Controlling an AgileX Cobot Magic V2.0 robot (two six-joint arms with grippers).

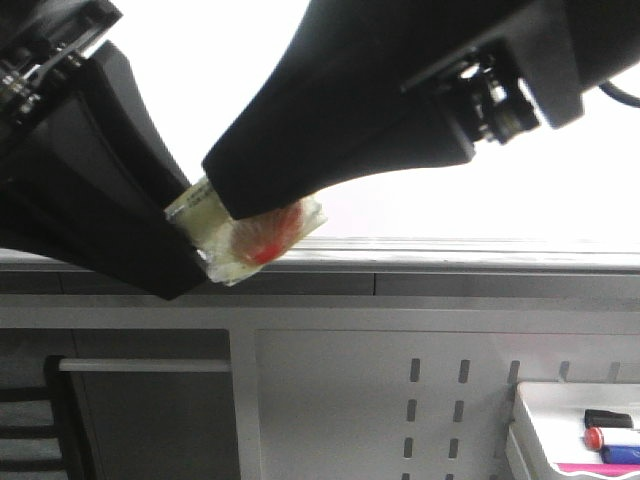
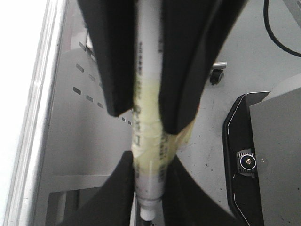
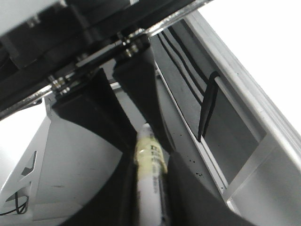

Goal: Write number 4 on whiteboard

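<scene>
A white marker (image 1: pixel 250 235) wrapped in yellowish tape, with a red part at one end, is held in the air in front of the whiteboard's grey edge rail (image 1: pixel 480 255). My left gripper (image 1: pixel 195 255) is shut on it from the left. My right gripper (image 1: pixel 240 195) is shut on it from above right. In the left wrist view the left gripper (image 2: pixel 148 179) clamps the marker (image 2: pixel 146 117) near its white end. In the right wrist view the right gripper (image 3: pixel 148 188) clamps the marker (image 3: pixel 150 160). The whiteboard (image 1: pixel 520 180) is bright white behind. No number 4 shows on it.
A small white tray (image 1: pixel 530 420) with red, blue and black markers (image 1: pixel 610 438) sits at the lower right. A grey perforated panel (image 1: pixel 430 400) lies below the rail. A black base unit (image 2: pixel 254 160) shows in the left wrist view.
</scene>
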